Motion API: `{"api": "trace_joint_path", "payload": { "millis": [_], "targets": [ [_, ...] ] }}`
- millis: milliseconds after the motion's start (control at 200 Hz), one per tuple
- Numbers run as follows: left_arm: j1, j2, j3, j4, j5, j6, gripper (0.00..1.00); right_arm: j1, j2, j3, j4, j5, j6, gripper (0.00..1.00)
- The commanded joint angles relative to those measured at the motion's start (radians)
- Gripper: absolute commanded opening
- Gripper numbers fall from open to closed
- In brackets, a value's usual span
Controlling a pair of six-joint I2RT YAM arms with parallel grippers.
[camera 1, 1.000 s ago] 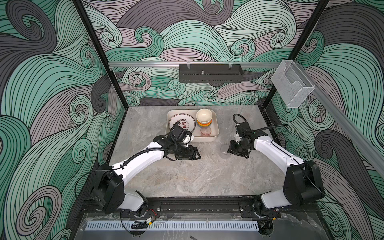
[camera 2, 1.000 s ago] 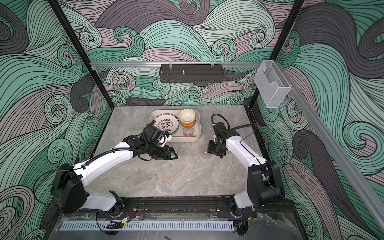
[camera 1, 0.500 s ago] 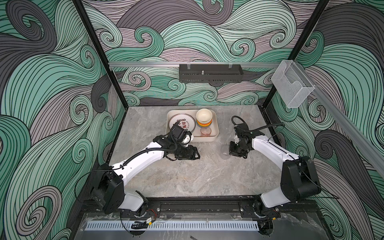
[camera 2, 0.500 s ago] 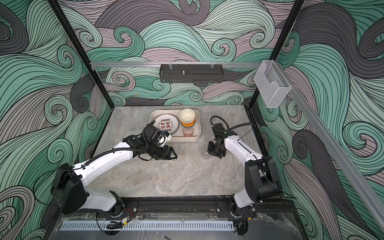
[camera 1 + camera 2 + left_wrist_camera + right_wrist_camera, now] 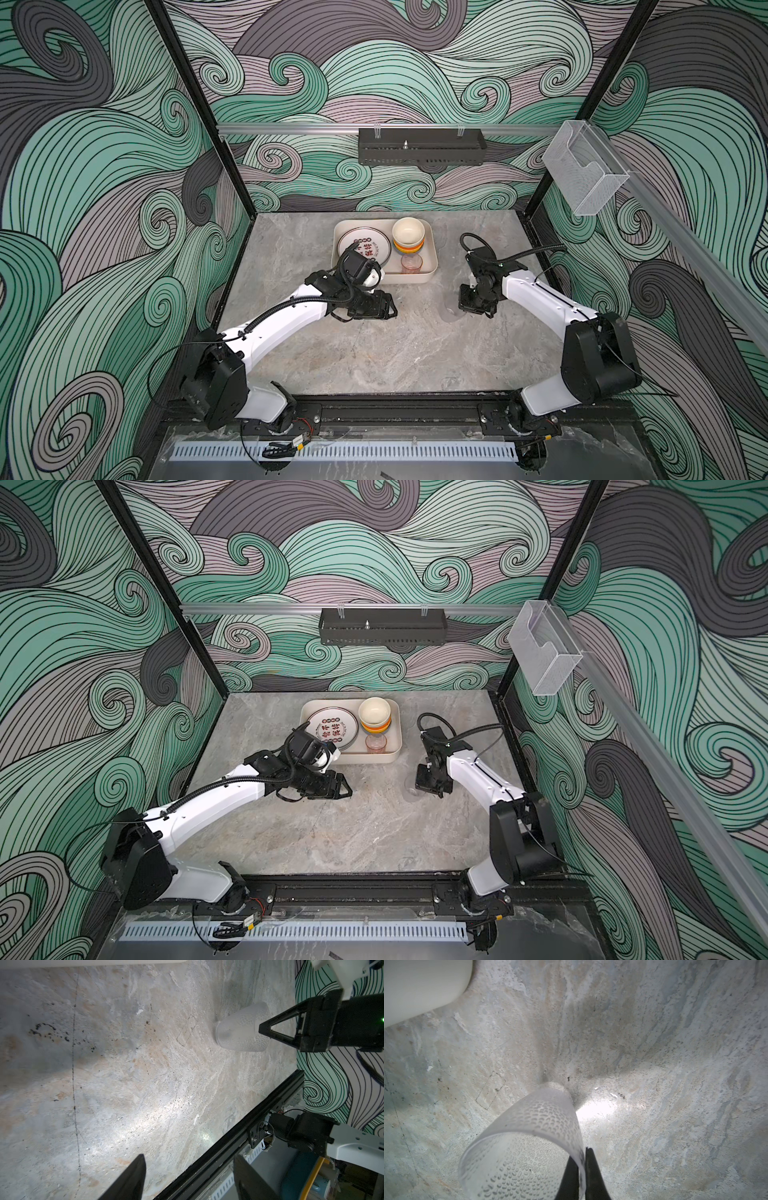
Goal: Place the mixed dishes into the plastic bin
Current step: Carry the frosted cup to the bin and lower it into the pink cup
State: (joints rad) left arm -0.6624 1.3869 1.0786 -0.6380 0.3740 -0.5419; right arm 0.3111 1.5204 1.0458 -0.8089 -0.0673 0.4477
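Note:
A clear dimpled cup (image 5: 525, 1147) stands base-down on the table right of the plastic bin (image 5: 432, 249) (image 5: 397, 729). My right gripper (image 5: 582, 1169) (image 5: 469, 305) is shut on the cup's rim wall, one finger inside and one outside. The same cup (image 5: 451, 309) (image 5: 413, 789) (image 5: 239, 1030) looks faint in both top views. In the bin lie a white plate with red characters (image 5: 363, 247), a stack of bowls with a cream one on top (image 5: 409, 237), and a pinkish cup (image 5: 411, 263). My left gripper (image 5: 388, 305) (image 5: 189, 1178) hangs open and holds nothing, just in front of the bin.
A black perforated tray (image 5: 419, 151) hangs on the back rail and a white wire-mesh box (image 5: 584, 178) is fixed to the right rail. The black base rail (image 5: 228, 1132) runs along the table's front edge. Bare marble lies between the two arms.
My right gripper has closed onto the clear cup's rim and shifted slightly toward the middle. The left arm has stayed where it was, still open.

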Motion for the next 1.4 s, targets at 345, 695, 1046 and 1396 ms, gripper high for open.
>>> {"api": "trace_joint_path", "payload": {
  "millis": [345,695,1046,1396],
  "targets": [
    [0.066,-0.147,-0.067,-0.072,-0.132,-0.037,0.69,0.065,-0.005,0.187,-0.080,0.027,-0.023,0.00],
    [0.134,-0.246,-0.123,-0.071,-0.163,-0.058,0.70,0.082,0.082,0.398,-0.130,0.017,-0.043,0.00],
    [0.192,-0.338,-0.172,-0.072,-0.204,-0.089,0.70,0.091,0.221,0.600,-0.179,0.004,-0.060,0.00],
    [0.238,-0.377,-0.201,-0.080,-0.181,-0.099,0.70,0.105,0.351,0.753,-0.204,-0.002,-0.058,0.01]
  ]
}}
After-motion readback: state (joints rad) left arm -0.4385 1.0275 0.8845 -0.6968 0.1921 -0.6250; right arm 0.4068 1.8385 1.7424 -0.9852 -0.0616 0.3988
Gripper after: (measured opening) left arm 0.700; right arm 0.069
